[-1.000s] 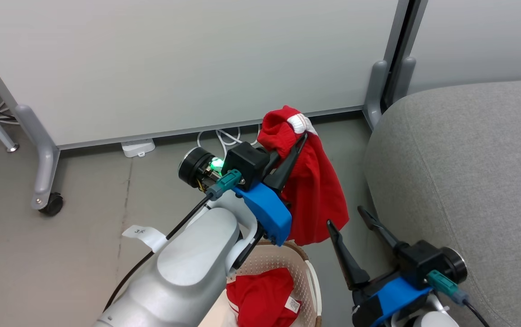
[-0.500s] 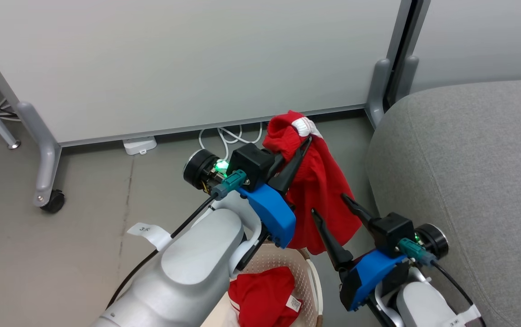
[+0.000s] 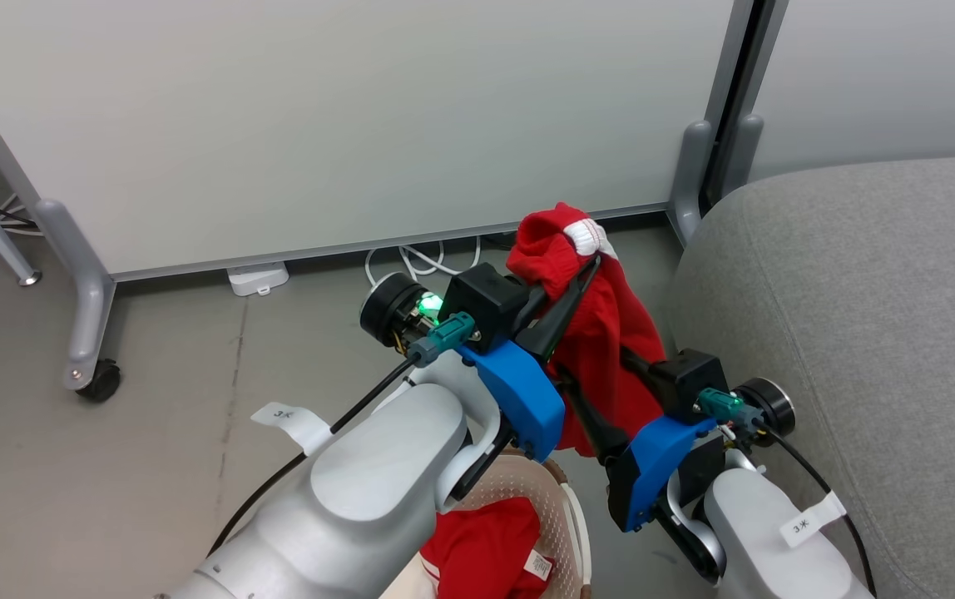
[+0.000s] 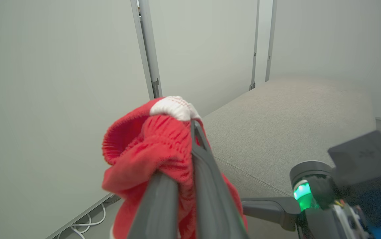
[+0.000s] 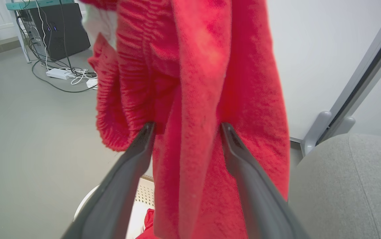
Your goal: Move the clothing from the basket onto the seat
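My left gripper [image 3: 587,266] [image 4: 185,139] is shut on a red piece of clothing [image 3: 611,333] [image 4: 144,149] with a white band. It hangs in the air above the floor, just left of the grey seat [image 3: 860,291] [image 4: 293,116] [image 5: 343,186]. My right gripper [image 3: 594,368] [image 5: 187,126] is open, with one finger on each side of the hanging cloth [image 5: 203,83]. Another red garment [image 3: 486,549] lies in the cream basket [image 3: 567,516] [image 5: 140,199] below my arms.
A pale partition panel [image 3: 361,125] on a wheeled foot [image 3: 99,378] stands behind. A white power strip [image 3: 257,279] and cables [image 3: 419,258] lie at its base. A black computer case [image 5: 64,30] with cables stands far off on the grey floor.
My right gripper has moved to the left, and its open fingers now straddle the hanging clothing. My left gripper has carried the clothing slightly to the right, toward the seat.
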Robot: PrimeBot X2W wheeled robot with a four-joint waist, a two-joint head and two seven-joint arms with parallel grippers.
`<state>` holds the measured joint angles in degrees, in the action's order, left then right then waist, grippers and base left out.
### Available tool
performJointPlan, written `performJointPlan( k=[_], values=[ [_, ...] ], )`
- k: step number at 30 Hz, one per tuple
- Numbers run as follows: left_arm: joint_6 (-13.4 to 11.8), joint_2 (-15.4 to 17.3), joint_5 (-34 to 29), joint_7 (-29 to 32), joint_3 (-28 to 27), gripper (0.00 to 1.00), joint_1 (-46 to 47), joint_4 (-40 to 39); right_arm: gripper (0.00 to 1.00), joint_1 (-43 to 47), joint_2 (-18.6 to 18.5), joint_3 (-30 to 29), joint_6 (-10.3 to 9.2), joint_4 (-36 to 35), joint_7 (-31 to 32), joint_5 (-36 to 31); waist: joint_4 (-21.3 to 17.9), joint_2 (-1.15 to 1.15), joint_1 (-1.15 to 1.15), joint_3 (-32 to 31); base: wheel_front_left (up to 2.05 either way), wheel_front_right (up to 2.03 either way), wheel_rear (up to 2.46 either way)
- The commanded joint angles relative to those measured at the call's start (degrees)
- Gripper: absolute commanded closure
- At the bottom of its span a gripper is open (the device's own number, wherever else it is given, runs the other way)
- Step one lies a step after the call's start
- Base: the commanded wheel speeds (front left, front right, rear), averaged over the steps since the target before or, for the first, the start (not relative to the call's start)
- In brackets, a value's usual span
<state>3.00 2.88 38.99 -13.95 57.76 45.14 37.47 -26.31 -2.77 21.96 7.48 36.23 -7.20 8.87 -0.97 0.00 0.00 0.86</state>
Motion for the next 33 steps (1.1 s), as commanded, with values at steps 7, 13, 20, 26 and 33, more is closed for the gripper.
performJointPlan(
  k=[7,13,20,26,33],
  values=[
    [-0.71,0.01,1.56,-0.25,1.38,1.00,1.34,-0.04,1.00,-2.80,-0.19,0.62,0.03,4.31,-1.65,2.08,-0.19,0.00,0.00,-0.26,0.00,0.00,0.00],
    [-1.06,0.02,2.34,-0.43,1.94,1.00,1.68,0.69,1.00,-3.68,-0.19,0.92,0.03,6.06,-3.07,3.08,-0.64,0.00,0.00,-0.24,0.00,0.00,0.00],
    [-1.15,0.01,3.02,-0.77,2.57,1.00,2.08,1.25,1.00,-4.29,-0.19,1.48,0.03,7.09,-4.13,4.04,-0.89,0.00,0.00,-0.23,0.00,0.00,0.00],
    [-1.13,0.02,3.45,-0.91,3.05,1.00,2.15,1.59,1.00,-4.82,-0.19,2.00,0.03,7.73,-4.51,4.33,-0.97,0.00,0.00,-0.17,0.00,0.00,0.00],
    [-0.97,0.02,4.33,-0.64,3.59,0.98,1.88,2.35,1.00,-5.20,-0.19,2.37,0.03,8.29,-4.78,4.51,-0.91,0.00,0.00,-0.26,0.00,0.00,0.00]
  ],
)
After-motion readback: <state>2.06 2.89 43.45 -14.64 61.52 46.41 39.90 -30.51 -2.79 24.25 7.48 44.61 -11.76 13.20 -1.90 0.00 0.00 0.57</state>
